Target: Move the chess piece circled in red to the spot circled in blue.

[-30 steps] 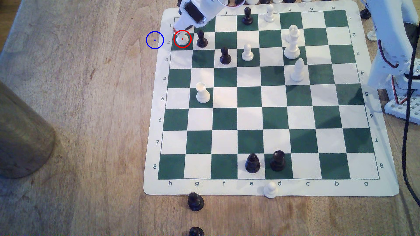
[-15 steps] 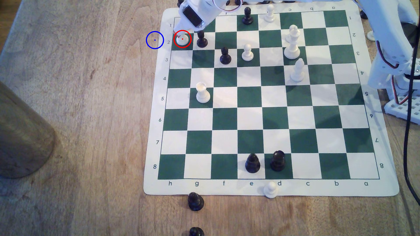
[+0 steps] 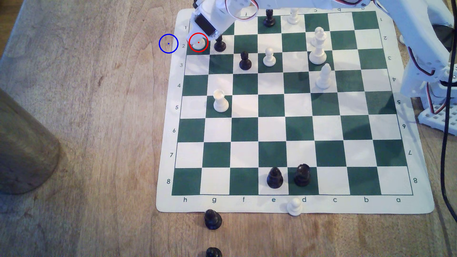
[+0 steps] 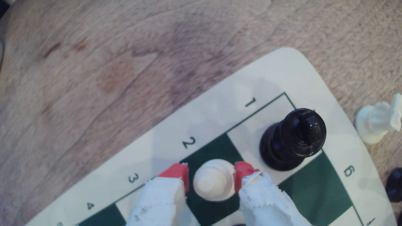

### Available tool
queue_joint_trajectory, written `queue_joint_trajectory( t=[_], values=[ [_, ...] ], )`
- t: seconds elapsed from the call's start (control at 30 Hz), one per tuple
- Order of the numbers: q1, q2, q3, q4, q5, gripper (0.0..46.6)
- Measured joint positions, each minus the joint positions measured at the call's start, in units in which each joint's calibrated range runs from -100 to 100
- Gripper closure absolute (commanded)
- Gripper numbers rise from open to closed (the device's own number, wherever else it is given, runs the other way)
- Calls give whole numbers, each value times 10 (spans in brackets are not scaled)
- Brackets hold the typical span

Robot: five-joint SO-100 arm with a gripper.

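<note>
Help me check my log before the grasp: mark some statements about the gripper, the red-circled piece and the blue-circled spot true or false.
1. The gripper has a red fingertip on each side of the red-circled piece. True.
2. The piece already stands in the blue-circled spot. False: it stands on a green square by the 2.
3. The blue-circled spot lies on bare wood off the board. True.
4. A white rook stands on the corner square by the 1. False: a black piece stands there.

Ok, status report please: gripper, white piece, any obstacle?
Gripper open, red-tipped fingers either side of the cream-white plastic piece. Piece upright on green square, row 2. Blue ring spot on bare wood, free. Black rook close beside.
</note>
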Motion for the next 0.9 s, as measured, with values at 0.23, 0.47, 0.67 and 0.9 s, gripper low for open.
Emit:
queue_joint_trajectory(
  t=[0.23, 0.47, 0.67, 0.9],
  values=[
    [0, 0, 0, 0, 0, 406],
    [0, 0, 0, 0, 0, 435],
    [0, 0, -7, 11, -1, 440],
    [-13, -1, -60, 51, -5, 448]
  ],
)
